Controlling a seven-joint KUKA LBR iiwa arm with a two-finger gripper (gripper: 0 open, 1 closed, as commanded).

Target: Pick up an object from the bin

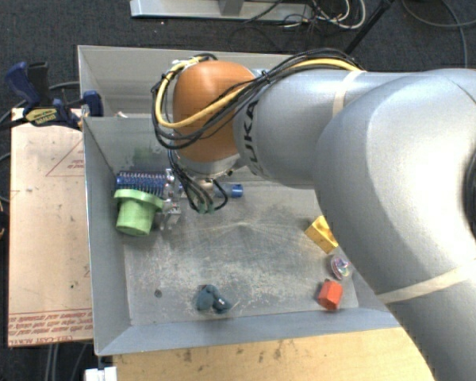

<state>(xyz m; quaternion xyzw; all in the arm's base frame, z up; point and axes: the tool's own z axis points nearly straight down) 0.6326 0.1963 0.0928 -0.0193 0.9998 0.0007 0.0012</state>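
Where the hand [172, 203] stands: low in the left half of the bin [222, 330], under the orange wrist cover, at the right end of a green thing.
Hand's state: cannot tell. Cables crowd the metal parts under the wrist, so whether it is wide, narrow or gripping anything is hidden.
Nearest thing: a light green stubby cylinder [135, 213] with a wider collar, lying on its side close to the left wall. I cannot tell whether it touches the hand or lies just beside it.
Next to it: a blue ribbed, comb-like piece [141, 182], just behind the green cylinder and seemingly touching it.
Also near: a small blue piece [235, 189] on the bin floor at the hand's other side, partly under the arm.
Well apart: a yellow wedge [320, 233], a small round shiny piece [339, 267] and an orange-red block [329, 294] toward the right wall, and a dark blue-grey lump [212, 299] by the front wall.
Step in hand, as I judge: getting a grip on the green cylinder.
How to do it well: take it across the plain barrel rather than the collar, centred so that the round body cannot roll out. Keep clear of the left wall and of the ribbed piece, so that nothing else is pinched along. Lift straight up.
Risk: a glancing squeeze could push the cylinder against the wall or drag the ribbed piece with it.
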